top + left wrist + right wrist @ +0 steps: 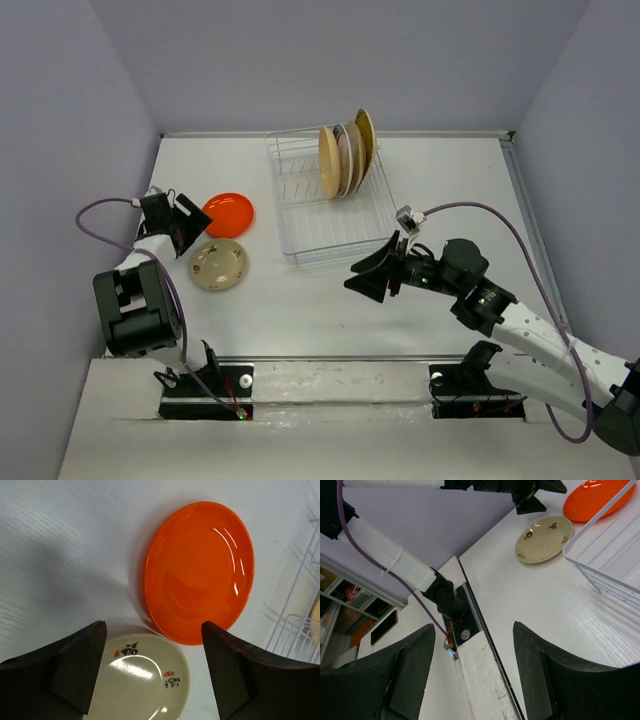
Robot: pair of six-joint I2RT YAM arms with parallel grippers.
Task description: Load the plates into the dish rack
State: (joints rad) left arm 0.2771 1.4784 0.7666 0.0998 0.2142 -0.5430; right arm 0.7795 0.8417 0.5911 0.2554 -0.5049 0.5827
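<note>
The small orange plate (pixel 229 214) lies flat on the table left of the white wire dish rack (pixel 300 240); it is in the upper middle of the left wrist view (pixel 200 572). The small beige plate (pixel 219 264) with dark characters lies just in front of it (pixel 137 682). Several plates (pixel 345 157) stand upright in the rack's far end. My left gripper (pixel 185 222) is open and empty, just left of the orange plate and above the beige plate's edge. My right gripper (pixel 372 278) is open and empty, hovering near the rack's front right corner.
Grey walls enclose the table on three sides. The rack's near half (pixel 615 545) holds nothing. The arm bases (pixel 205 385) sit at the table's near edge. A purple cable (pixel 105 215) loops beside the left arm.
</note>
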